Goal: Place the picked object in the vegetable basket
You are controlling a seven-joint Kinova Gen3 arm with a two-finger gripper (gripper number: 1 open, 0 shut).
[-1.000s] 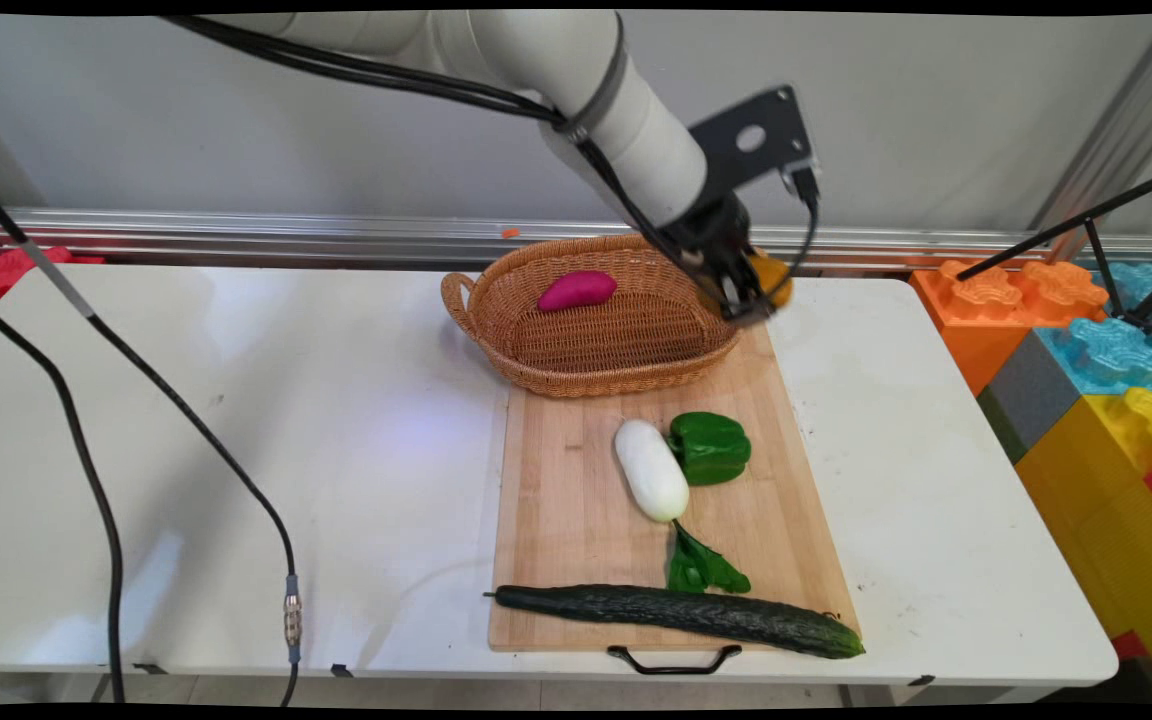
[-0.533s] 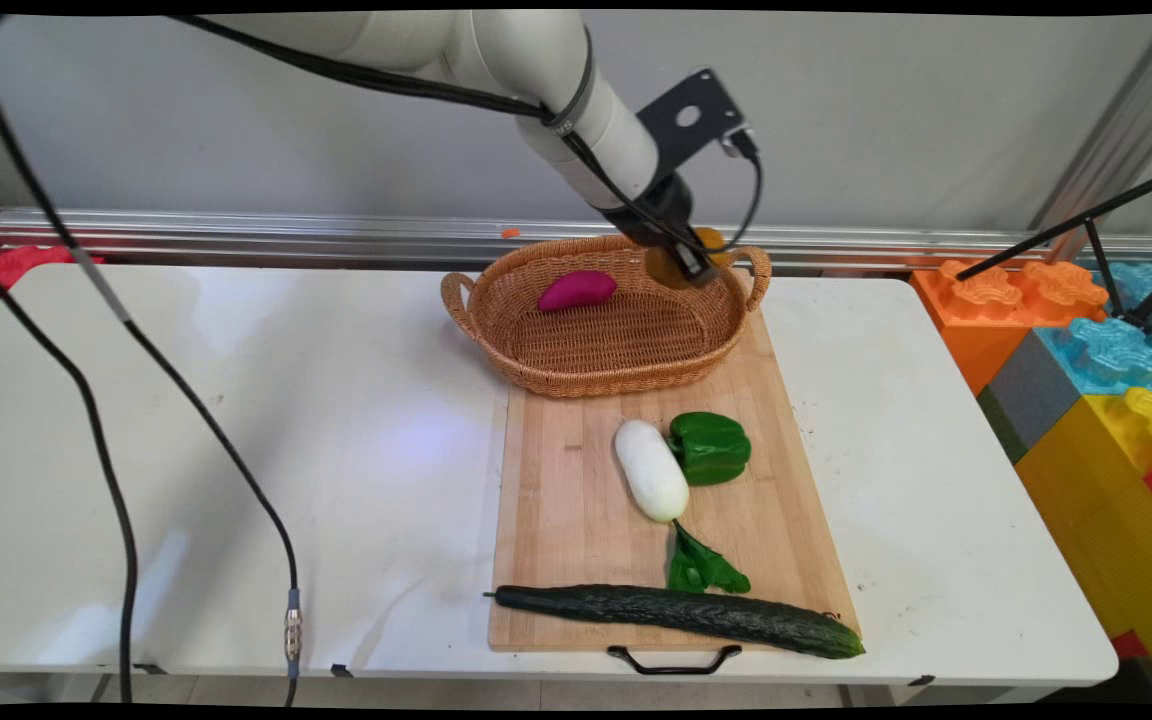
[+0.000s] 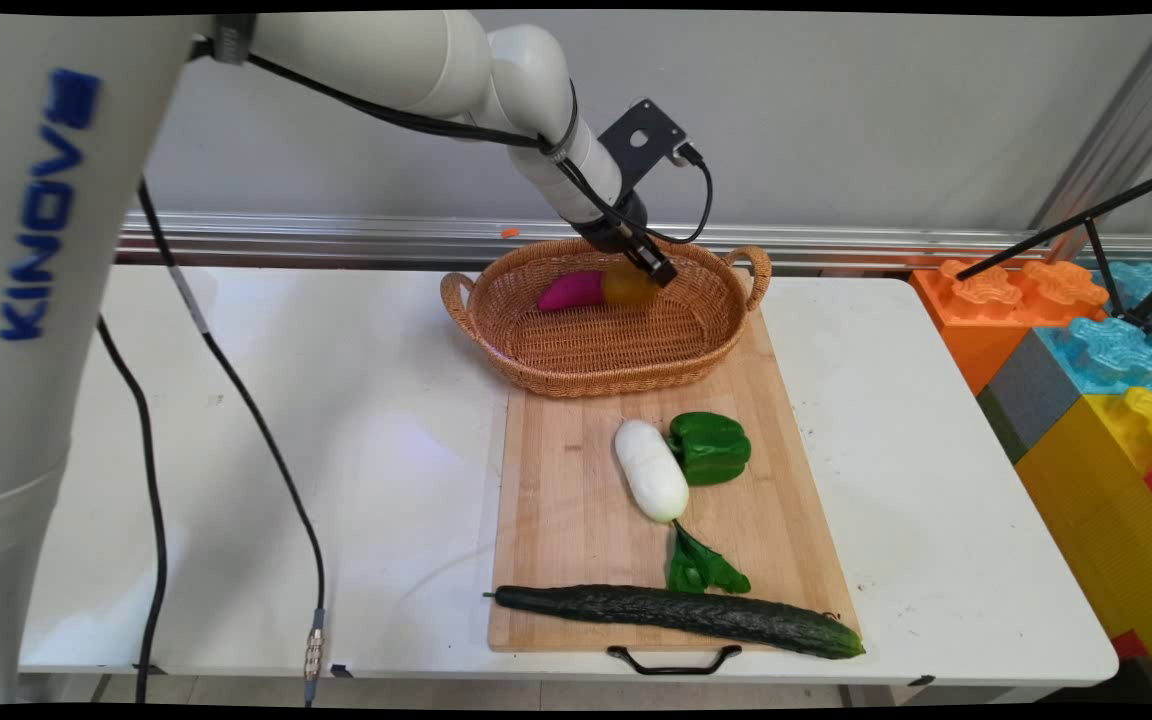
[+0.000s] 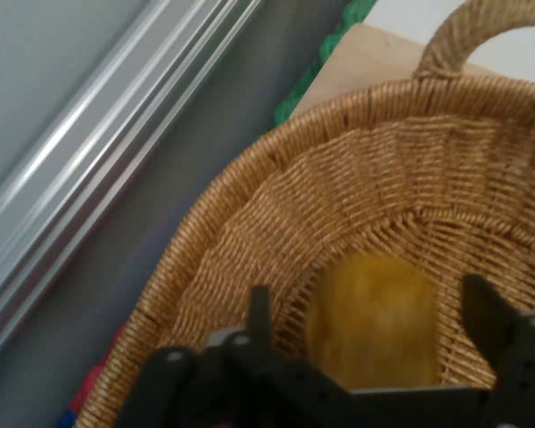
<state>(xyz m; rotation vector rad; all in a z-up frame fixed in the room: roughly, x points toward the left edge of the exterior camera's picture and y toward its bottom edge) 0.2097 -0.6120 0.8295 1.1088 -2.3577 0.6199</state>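
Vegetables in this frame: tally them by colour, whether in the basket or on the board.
Green: 3, the pepper, leafy sprig and cucumber
White: 1, the white vegetable
Purple: 1, the purple vegetable
Yellow: 1, the yellow vegetable at the gripper
Total: 6

A: In the hand view the yellow-orange vegetable [image 4: 374, 321] is blurred, and the gripper linkage [image 4: 276, 383] hides its lower part.

B: Yes. Also only 1 handle [image 4: 468, 31] of the wicker basket [image 4: 250, 232] shows there, cut by the top edge.
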